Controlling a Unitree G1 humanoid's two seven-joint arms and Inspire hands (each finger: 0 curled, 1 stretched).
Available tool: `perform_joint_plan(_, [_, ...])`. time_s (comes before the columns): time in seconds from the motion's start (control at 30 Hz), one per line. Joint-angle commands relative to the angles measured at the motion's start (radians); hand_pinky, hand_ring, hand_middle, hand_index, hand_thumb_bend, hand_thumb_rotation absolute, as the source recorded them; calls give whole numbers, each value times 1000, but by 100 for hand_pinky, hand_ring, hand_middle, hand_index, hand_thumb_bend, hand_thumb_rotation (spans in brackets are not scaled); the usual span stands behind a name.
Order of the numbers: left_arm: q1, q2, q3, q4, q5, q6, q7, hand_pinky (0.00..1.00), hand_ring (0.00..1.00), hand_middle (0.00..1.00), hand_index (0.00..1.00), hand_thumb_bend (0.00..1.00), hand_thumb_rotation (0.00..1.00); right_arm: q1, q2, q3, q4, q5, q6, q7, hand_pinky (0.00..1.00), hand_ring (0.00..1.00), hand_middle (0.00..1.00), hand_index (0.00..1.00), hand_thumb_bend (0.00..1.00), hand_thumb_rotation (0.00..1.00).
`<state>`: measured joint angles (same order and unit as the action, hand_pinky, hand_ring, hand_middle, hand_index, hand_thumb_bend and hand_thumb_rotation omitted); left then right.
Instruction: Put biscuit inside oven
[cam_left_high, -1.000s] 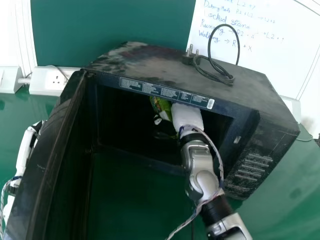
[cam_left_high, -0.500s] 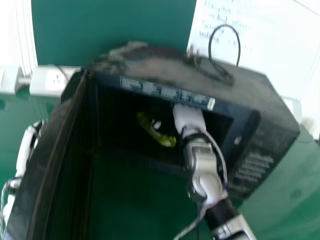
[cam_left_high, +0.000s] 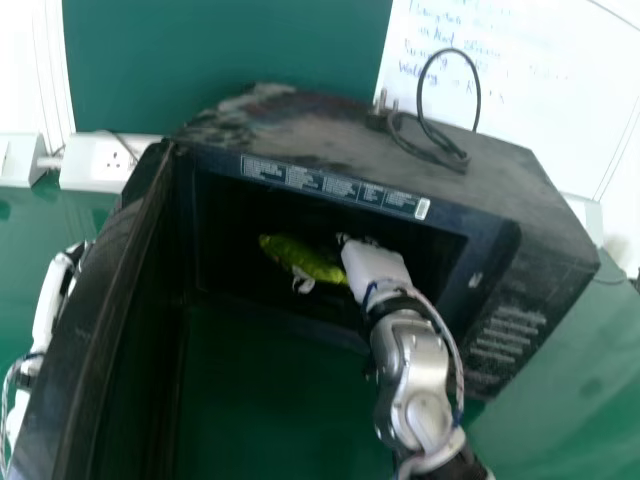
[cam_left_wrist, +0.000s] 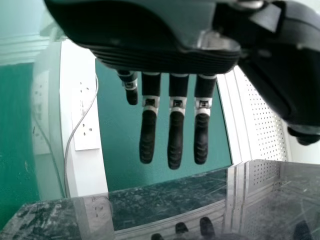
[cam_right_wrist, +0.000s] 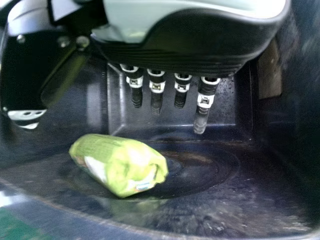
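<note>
I have my right hand (cam_left_high: 376, 266) inside the oven (cam_left_high: 300, 130), well open: its fingers hang straight, the thumb stands wide of them, and I have hold of nothing. The biscuit packet (cam_left_high: 300, 262), green and on its side, lies on the oven floor (cam_right_wrist: 260, 200), partly over the round ring (cam_right_wrist: 215, 175) there — near my fingers but clear of them. The door (cam_left_high: 110, 290) stands open on my left. Beyond it is my left hand (cam_left_high: 48, 300), its fingers straight and nothing in its grasp. The power cord (cam_left_high: 476, 95) lies looped on top of the oven.
</note>
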<state>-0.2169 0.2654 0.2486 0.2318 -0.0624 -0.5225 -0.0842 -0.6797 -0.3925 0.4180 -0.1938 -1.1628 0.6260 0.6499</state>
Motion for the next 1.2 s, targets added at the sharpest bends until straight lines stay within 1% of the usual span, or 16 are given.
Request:
perform_joint_plan(0.0, [13, -2, 2, -16, -8, 8, 3, 42, 44, 47, 49, 52, 7, 26, -24, -10, -76, -28, -6, 67, 79, 93, 97, 100, 92, 81])
perform_joint_plan(0.1, [9, 1, 3, -5, -7, -3, 1, 42, 44, 47, 49, 52, 7, 50, -55, -29, -178, -23, -32, 174, 75, 90, 96, 100, 92, 75])
perform_joint_plan(0.13, [8, 1, 4, -3, -10, -4, -1, 42, 44, 47, 49, 52, 7, 55, -65, -37, -214, -23, -38, 220, 73, 87, 94, 99, 94, 73])
perform_joint_plan(0.27, [7, 0, 4, -3, -16, 1, -4, 42, 44, 47, 49, 52, 7, 59, -94, -68, -336, -30, -62, 383, 83, 91, 94, 98, 97, 69])
perform_joint_plan(0.43, [7, -2, 3, -7, -13, 4, -1, 42, 43, 47, 49, 52, 7, 65, -113, -113, -454, -32, -109, 515, 87, 91, 94, 97, 98, 71])
perform_joint_plan(0.57, [7, 1, 3, -5, -7, -4, -1, 41, 43, 47, 49, 52, 7, 62, -121, -160, -517, -16, -136, 594, 88, 92, 94, 97, 93, 70])
perform_joint_plan(0.63, [6, 1, 4, -1, -9, -7, -2, 41, 43, 46, 49, 52, 7, 61, -120, -183, -543, -12, -146, 620, 84, 91, 93, 96, 92, 70])
perform_joint_plan(0.67, [6, 1, 4, -2, -9, -6, -2, 41, 43, 47, 49, 52, 7, 61, -127, -193, -554, -8, -161, 630, 78, 88, 90, 95, 92, 67])
perform_joint_plan(0.73, [5, 2, 4, 2, -11, -9, -4, 41, 43, 47, 49, 52, 7, 56, -148, -214, -568, 18, -197, 643, 74, 85, 87, 93, 92, 70])
perform_joint_plan(0.77, [4, 2, 5, 5, -21, -10, -12, 41, 43, 47, 49, 52, 7, 49, -158, -226, -571, 42, -210, 656, 62, 76, 84, 94, 92, 70])
perform_joint_plan(0.87, [4, 3, 6, 7, -26, -11, -17, 41, 44, 47, 49, 52, 7, 18, -191, -264, -570, 135, -234, 704, 63, 77, 85, 94, 90, 76])
perform_joint_plan(0.93, [5, 5, 6, 8, -26, -12, -17, 41, 44, 47, 49, 51, 7, -5, -200, -291, -572, 184, -208, 744, 62, 77, 86, 95, 91, 76])
perform_joint_plan(1.03, [5, 5, 6, 7, -24, -10, -14, 42, 44, 47, 49, 51, 7, -19, -231, -358, -589, 305, -196, 759, 48, 65, 72, 92, 93, 71])
perform_joint_plan(1.07, [5, 5, 6, 7, -21, -8, -11, 41, 44, 46, 49, 52, 7, -16, -249, -394, -601, 361, -210, 750, 49, 65, 72, 91, 93, 71])
perform_joint_plan(1.1, [4, 6, 7, 9, -19, -9, -10, 41, 43, 46, 49, 52, 7, -8, -267, -433, -613, 415, -227, 734, 45, 60, 67, 89, 93, 71])
perform_joint_plan(1.17, [1, 8, 7, 16, -17, -14, -11, 41, 43, 46, 49, 52, 7, 3, -310, -499, -635, 500, -238, 721, 19, 27, 36, 85, 95, 71])
